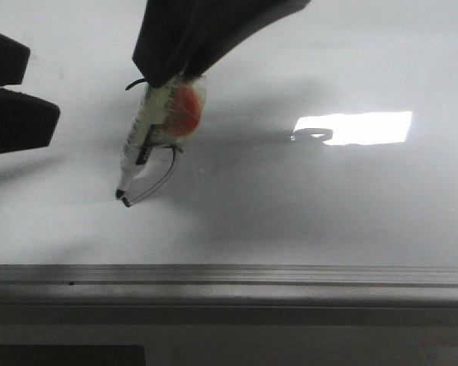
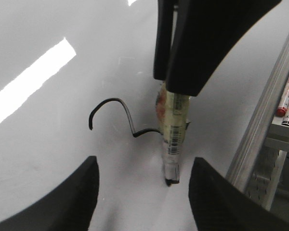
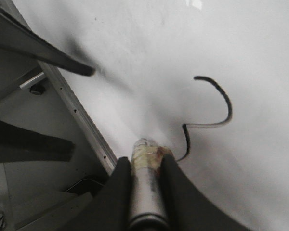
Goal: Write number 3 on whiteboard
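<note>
Fully drawn, the number 3 [image 2: 120, 118] is a thin dark line on the whiteboard [image 1: 305, 213]: in the left wrist view its upper curve and angular middle show, the stroke running in behind the marker [image 2: 175, 139] barrel. In the right wrist view the same line [image 3: 214, 113] lies at about 1 o'clock from the right hand [image 3: 145, 190] and ends beside the taped barrel [image 3: 145, 166]. In the front view the line's top end shows beside the fingers, at the marker's upper left, and its lower curve just at 3 o'clock from the marker tip [image 1: 120, 194], which is lifted off the board.

The marker [image 1: 145, 133] leans, tip at 7 o'clock, its top end held between the dark fingers of the right hand [image 1: 172, 76], which is clamped on it. Clear tape and an orange-red patch [image 1: 185, 110] wrap the barrel just under the fingers.

The left hand [image 1: 8, 84] sits at 9 o'clock from the marker, well apart from it, its two dark fingers [image 2: 62, 202] spread wide with nothing between them; in its own view the marker tip [image 2: 171, 181] stands between them but farther off.

A bright rectangular glare [image 1: 355, 128] lies on the board at 3 o'clock from the marker. The grey metal frame strip [image 1: 229, 278] runs along the near edge. Beyond the frame, in the left wrist view, spare markers [image 2: 288, 91] with red caps lie in a tray.
</note>
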Robot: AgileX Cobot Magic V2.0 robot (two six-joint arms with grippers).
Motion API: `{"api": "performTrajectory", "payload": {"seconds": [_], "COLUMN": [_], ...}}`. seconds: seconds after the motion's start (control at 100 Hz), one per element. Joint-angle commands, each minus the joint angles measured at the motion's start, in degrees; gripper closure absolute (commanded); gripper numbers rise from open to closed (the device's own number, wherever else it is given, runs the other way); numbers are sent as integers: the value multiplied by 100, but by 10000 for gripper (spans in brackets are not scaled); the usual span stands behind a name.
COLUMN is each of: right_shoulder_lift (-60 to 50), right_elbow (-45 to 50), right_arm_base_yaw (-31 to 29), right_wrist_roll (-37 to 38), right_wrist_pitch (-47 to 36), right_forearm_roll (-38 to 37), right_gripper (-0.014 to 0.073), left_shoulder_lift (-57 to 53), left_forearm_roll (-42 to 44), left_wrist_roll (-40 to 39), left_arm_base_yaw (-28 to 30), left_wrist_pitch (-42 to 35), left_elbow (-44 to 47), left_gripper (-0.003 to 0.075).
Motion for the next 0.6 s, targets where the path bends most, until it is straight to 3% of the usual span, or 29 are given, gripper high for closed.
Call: {"api": "performTrajectory", "payload": {"seconds": [0.0, 0.31, 0.38, 0.5, 0.59], "right_shoulder_lift": [-148, -135, -135, -135, -135], "right_elbow": [-299, -467, -467, -467, -467], "right_arm_base_yaw": [170, 514, 514, 514, 514], "right_wrist_roll": [-52, -52, -52, -52, -52], "right_wrist_pitch": [-410, -389, -374, -374, -381], "right_forearm_roll": [-118, -73, -22, 55, 104], "right_gripper": [658, 658, 658, 658, 657], "left_shoulder_lift": [120, 344, 344, 344, 344], "left_forearm_roll": [-55, -78, -91, -91, -91], "left_wrist_roll": [-74, -85, -78, -89, -89], "left_arm_base_yaw": [-28, -39, -39, -39, -39], "left_wrist_pitch": [-526, -658, -658, -658, -647], "left_elbow": [-178, -178, -178, -178, -178], "left_gripper": [332, 341, 431, 729, 741]}}
